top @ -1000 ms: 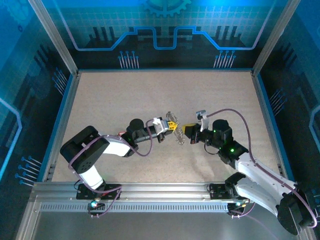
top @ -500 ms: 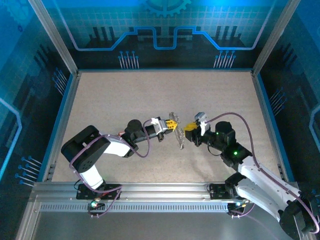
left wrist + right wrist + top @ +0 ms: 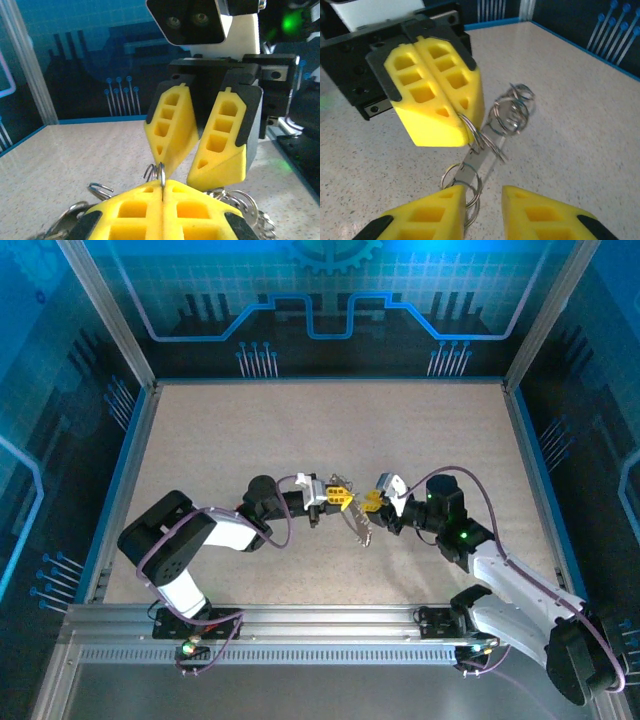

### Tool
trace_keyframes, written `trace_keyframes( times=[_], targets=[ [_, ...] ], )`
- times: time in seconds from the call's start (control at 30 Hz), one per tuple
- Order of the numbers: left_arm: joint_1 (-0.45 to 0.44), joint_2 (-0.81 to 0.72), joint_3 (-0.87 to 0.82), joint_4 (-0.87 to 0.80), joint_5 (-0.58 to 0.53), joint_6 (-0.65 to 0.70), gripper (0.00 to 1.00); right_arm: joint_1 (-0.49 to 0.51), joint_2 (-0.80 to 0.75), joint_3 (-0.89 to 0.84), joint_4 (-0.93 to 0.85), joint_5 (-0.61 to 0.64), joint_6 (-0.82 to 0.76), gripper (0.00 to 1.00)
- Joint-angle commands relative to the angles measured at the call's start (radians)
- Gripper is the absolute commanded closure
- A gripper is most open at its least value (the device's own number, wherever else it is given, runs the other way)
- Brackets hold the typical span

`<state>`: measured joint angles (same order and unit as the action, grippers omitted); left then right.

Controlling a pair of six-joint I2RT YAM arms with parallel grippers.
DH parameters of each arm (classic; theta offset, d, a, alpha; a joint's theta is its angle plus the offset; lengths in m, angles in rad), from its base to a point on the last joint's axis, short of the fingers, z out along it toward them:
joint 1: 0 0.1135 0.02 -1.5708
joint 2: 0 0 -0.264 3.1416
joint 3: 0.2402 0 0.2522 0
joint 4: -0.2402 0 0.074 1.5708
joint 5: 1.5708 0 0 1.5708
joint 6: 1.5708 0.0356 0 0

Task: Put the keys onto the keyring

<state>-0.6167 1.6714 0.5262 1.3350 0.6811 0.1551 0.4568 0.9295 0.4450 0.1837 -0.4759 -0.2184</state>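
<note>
The left end effector (image 3: 343, 494) is clamping the keyring (image 3: 358, 524) tightly. Just right of the keyring, the right end effector (image 3: 372, 502) is gaping partway, gripping nothing. No key is dangling from the keyring; bare worktop (image 3: 250, 430) is lying all round it.

The keyring (image 3: 512, 111), blurred, dips partly behind the right fingers (image 3: 432, 215).

The left gripper (image 3: 345, 494) and right gripper (image 3: 372, 503) have bright yellow fingers (image 3: 435, 95) on black mounts. The keyring (image 3: 512, 112) is silvery metal. The surface (image 3: 300, 430) is speckled beige.
</note>
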Motion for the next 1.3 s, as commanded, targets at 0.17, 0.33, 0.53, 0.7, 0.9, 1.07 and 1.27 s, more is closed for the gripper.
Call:
trace_keyframes(
  times=[0.17, 0.33, 0.53, 0.7, 0.9, 1.07, 1.27],
  targets=[
    [0.016, -0.043, 0.004, 0.064, 0.189, -0.03, 1.0, 0.008, -0.03, 0.0, 0.029, -0.124, -0.151, 0.75],
    [0.016, -0.049, -0.002, 0.064, 0.196, -0.029, 1.0, 0.019, -0.056, 0.002, 0.013, -0.152, -0.176, 0.86],
    [0.017, -0.045, 0.011, 0.064, 0.225, -0.048, 1.0, 0.051, -0.078, -0.013, 0.007, -0.09, -0.191, 0.81],
    [0.017, -0.056, 0.009, 0.064, 0.24, -0.06, 1.0, 0.057, -0.081, -0.032, 0.037, 0.009, -0.181, 0.81],
    [0.014, -0.063, 0.009, 0.064, 0.257, -0.06, 1.0, 0.014, -0.101, -0.053, 0.081, -0.035, -0.148, 0.94],
    [0.006, -0.055, 0.027, 0.064, 0.272, -0.063, 1.0, 0.014, -0.104, -0.075, 0.141, -0.131, -0.171, 0.88],
    [0.004, -0.054, 0.036, 0.064, 0.276, -0.065, 1.0, 0.029, -0.199, -0.136, 0.165, -0.147, -0.186, 0.94]
  ],
)
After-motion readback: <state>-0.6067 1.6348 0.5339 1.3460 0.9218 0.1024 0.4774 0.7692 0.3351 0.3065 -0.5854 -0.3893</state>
